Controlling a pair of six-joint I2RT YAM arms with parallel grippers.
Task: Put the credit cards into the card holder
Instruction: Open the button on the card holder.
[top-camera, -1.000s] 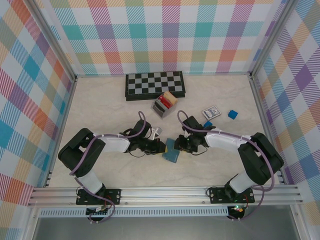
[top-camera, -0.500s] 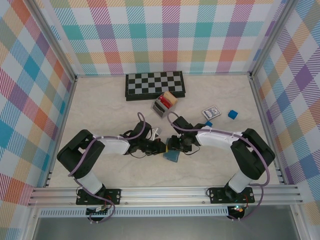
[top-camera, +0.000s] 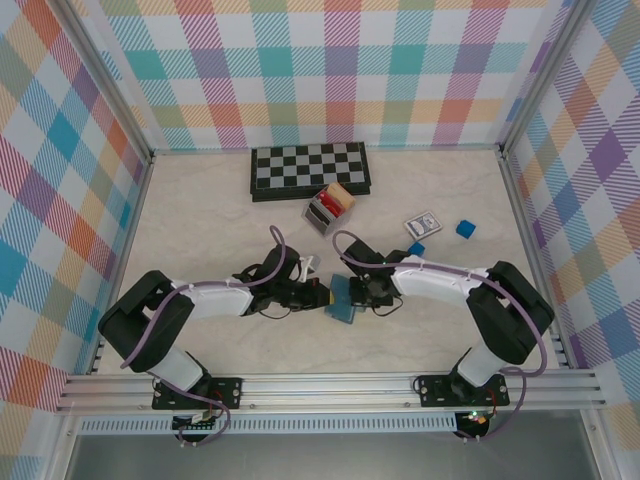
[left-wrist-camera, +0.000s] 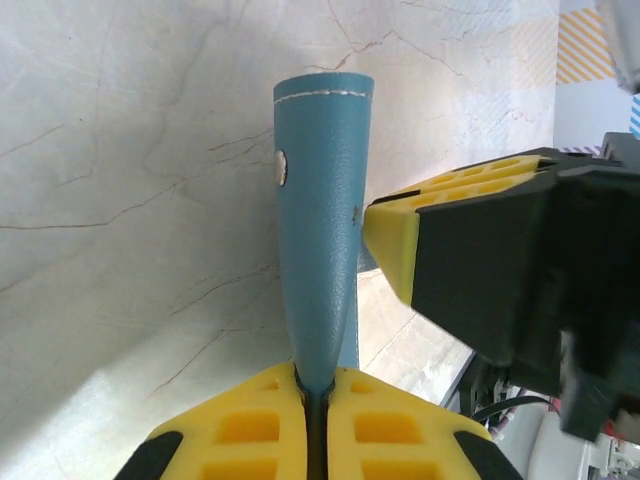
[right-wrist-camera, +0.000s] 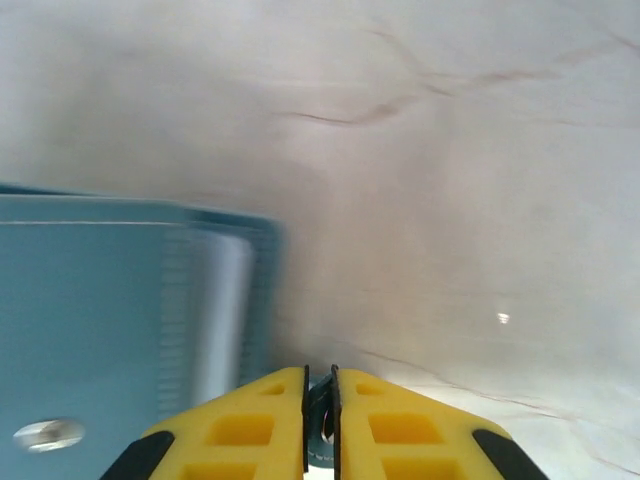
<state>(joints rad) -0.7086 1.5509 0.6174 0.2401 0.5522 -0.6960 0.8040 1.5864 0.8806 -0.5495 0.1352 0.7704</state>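
From where I stand, the job is at the opening step: the card holder (top-camera: 343, 302) sits on the table (top-camera: 200, 230) between the two arms, lifted partly on edge and not yet spread, and no card has gone into it. The left gripper (left-wrist-camera: 312, 392) is clamped tight on one teal cover. The right gripper (right-wrist-camera: 320, 385), on the holder's other side, has its yellow fingers pressed almost together with a sliver of teal between them. That looks to me like a pinch on the holder's small snap strap, though that view is blurred. The credit cards (top-camera: 336, 198), red and tan, stand in a grey box (top-camera: 317, 216) beyond the holder, toward the chessboard (top-camera: 310, 170). Next, I would say, the two covers must be drawn apart to bare the pockets, with one arm holding the holder flat while the other goes for a card. Room is tight right at the holder, where the two sets of fingers nearly touch, so any pull should go outward, away from each other. Beyond the holder the box is near. To the holder's right lie a patterned card (top-camera: 422, 225) and small blue blocks (top-camera: 465, 229), apart from it. To its left the table is bare out to the wall.
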